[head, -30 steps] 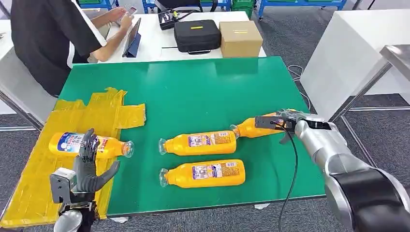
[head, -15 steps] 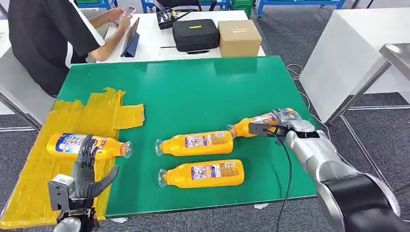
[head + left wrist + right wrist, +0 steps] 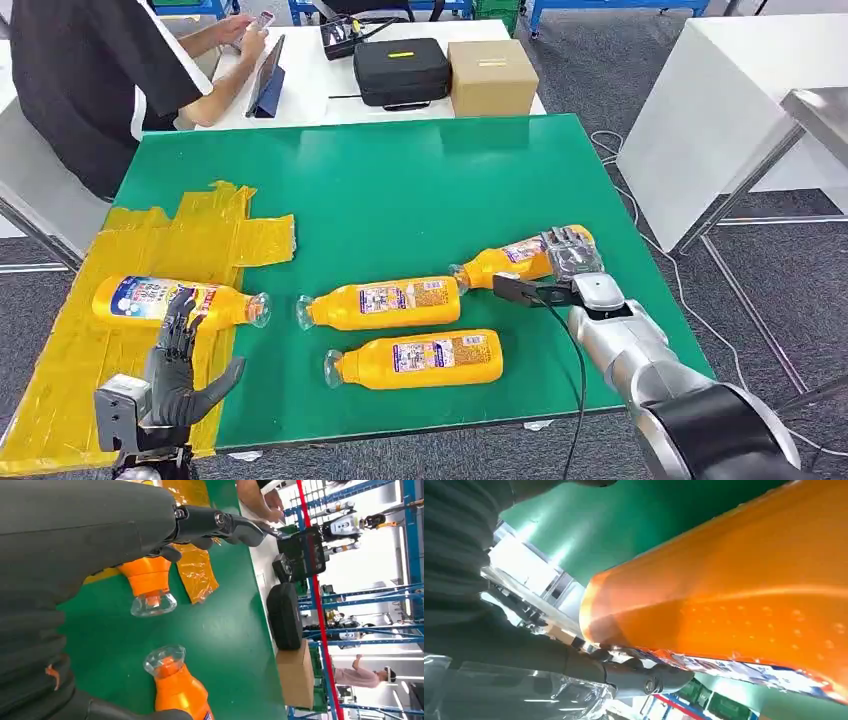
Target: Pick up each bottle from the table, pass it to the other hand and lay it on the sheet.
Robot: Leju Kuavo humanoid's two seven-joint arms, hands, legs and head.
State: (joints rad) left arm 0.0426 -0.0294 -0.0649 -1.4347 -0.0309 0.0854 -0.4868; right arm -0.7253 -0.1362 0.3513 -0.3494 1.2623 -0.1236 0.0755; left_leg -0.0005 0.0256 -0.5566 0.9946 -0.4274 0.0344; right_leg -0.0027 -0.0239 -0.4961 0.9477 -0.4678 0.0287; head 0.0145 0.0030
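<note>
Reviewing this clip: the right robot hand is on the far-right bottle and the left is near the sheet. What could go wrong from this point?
1. The right robot hand is open at the base end of the angled bottle; its neck nearly meets the middle bottle, so lifting or dragging might knock that one.
2. If held at the base, the bottle could tip or slip during the handover.
3. The left robot hand hovers open beside the bottle on the sheet and might roll it off the yellow sheet.

The flat tabletop point(image 3: 400, 190) was plain green. The crinkled plastic sheet point(image 3: 190, 240) was glossy yellow. The four plastic bottles, one on the sheet point(image 3: 140, 298) and three on the green point(image 3: 385, 303) point(image 3: 420, 360) point(image 3: 510, 260), were orange with clear necks and blue, white and red printed labels.
</note>
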